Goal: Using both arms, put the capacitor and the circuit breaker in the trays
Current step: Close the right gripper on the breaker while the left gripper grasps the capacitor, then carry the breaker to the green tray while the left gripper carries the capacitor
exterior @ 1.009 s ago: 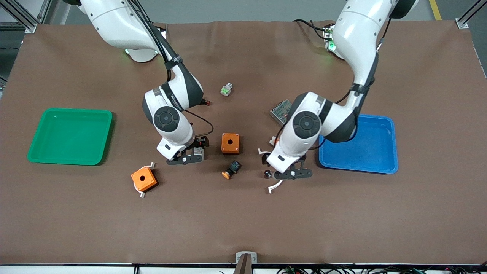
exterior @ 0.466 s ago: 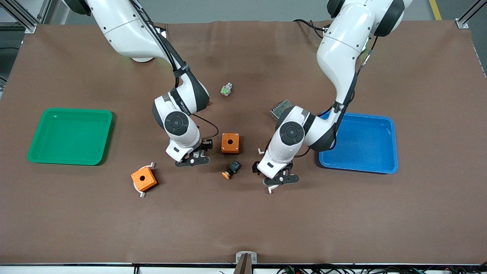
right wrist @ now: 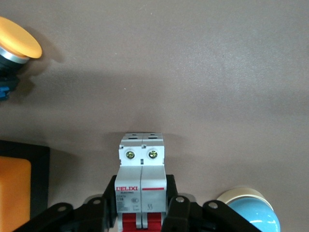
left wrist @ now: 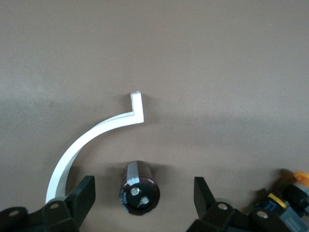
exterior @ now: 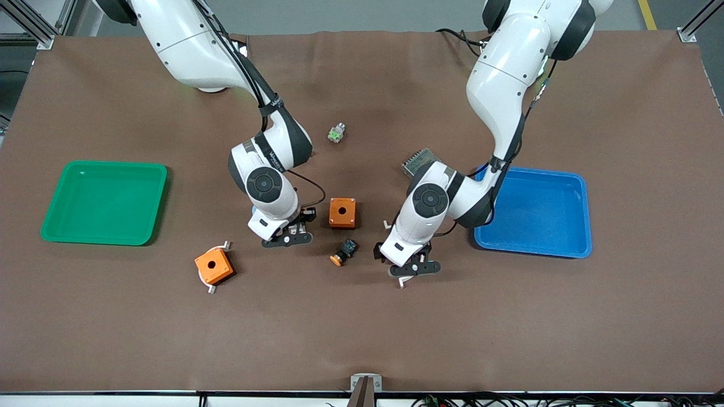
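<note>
Capacitor point(left wrist: 139, 187) stands upright on worktop point(exterior: 362, 328), marked top up, between left gripper's point(left wrist: 144, 195) parted jaws, beside white curved strip point(left wrist: 91, 140). Circuit breaker point(right wrist: 141, 186) lies flat, long axis along right gripper point(right wrist: 141, 205), jaws clamped on it, red toggles at gripper end.

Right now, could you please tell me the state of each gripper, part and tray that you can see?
left gripper: open, fingers either side of the capacitor.
capacitor: on the table, not yet gripped.
right gripper: shut on the circuit breaker.
circuit breaker: clamped between the fingers, at the table.
green tray: nothing in it.
blue tray: nothing visible in it; the left arm hides one corner.
orange-capped push-button: lying on its side.
</note>
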Motion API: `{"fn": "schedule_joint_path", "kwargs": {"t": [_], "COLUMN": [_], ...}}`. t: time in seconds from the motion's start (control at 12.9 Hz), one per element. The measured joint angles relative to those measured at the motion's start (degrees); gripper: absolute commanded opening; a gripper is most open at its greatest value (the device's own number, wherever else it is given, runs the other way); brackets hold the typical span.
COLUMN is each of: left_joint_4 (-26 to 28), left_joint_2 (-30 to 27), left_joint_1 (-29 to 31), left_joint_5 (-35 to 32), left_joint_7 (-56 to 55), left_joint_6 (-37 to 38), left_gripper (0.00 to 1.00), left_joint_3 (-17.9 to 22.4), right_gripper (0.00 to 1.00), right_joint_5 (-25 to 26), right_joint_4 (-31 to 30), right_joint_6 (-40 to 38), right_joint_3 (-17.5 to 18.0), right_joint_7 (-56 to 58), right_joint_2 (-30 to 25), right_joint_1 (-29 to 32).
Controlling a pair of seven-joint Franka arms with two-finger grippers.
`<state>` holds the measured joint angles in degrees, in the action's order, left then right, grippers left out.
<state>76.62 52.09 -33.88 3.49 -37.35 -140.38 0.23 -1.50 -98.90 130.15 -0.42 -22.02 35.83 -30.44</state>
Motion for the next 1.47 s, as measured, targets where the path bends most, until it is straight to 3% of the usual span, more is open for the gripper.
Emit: {"fn": "schedule_joint_path", "kwargs": {"t": [0.16, 0.47, 0.7, 0.78, 1.09, 1.47], "left_joint_4": [-0.02, -0.04, -0.18, -0.26, -2.0, -0.74], "left_joint_2": [0.24, 0.33, 0.33, 0.33, -1.63, -10.96], "left_joint_1": [0.0, -0.24, -0.38, -0.39, 0.41, 6.92], "left_joint_5": [0.0, 0.0, 0.0, 0.02, 0.03, 0.03], "left_joint_7": [-0.13, -0.21, -0.57, -1.0, -4.63, -0.05], "left_joint_6": [-0.56, -0.66, -0.69, -0.69, 2.51, 18.96], "left_gripper": [0.64, 0.36, 0.05, 0.0, 0.0, 0.0], "left_joint_3": [0.0, 0.0, 0.0, 0.01, 0.53, 0.79], "right_gripper": [0.08, 0.05, 0.03, 0.03, 0.03, 0.03], "right_joint_5": [0.0, 0.02, 0.1, 0.4, 1.91, 1.99], "right_joint_4": [0.63, 5.01, 4.93, 4.39, -0.78, -7.68], "right_joint_6": [-1.96, -14.86, -20.94, -21.88, -22.34, -16.67], "right_joint_3": [-0.41, -1.56, -1.73, -1.81, -2.11, -2.26], "right_joint_7": [0.0, 4.68, 11.23, 13.85, 28.05, 44.93], "right_joint_2": [-0.11, -5.92, -12.78, -14.51, -20.18, -21.92], "right_joint_1": [0.05, 4.31, 10.34, 11.97, 20.09, 31.66]}}
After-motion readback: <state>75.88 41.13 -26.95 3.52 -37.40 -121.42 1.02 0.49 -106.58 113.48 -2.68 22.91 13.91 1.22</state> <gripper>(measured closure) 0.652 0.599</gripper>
